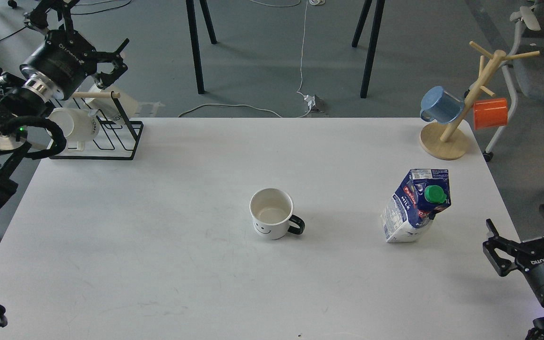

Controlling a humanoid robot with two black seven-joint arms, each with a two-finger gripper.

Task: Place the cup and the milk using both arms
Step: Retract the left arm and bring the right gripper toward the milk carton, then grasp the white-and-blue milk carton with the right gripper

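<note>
Looking down at your white table (158,245), you have the smiley-face cup (272,213) upright mid-table and the milk carton (417,206) well right of it. Both your left gripper (110,61) and right gripper (520,241) are spread wide, holding nothing.

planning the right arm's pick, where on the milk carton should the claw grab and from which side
Grip the milk carton across its flat body panels, below the gable and the green cap. It stands upright on the table, with the cap jutting out near the top, so the mid-body is likely the cleanest hold. Come in from the right, where the right claw waits open; the cup is well clear on the left.
</note>
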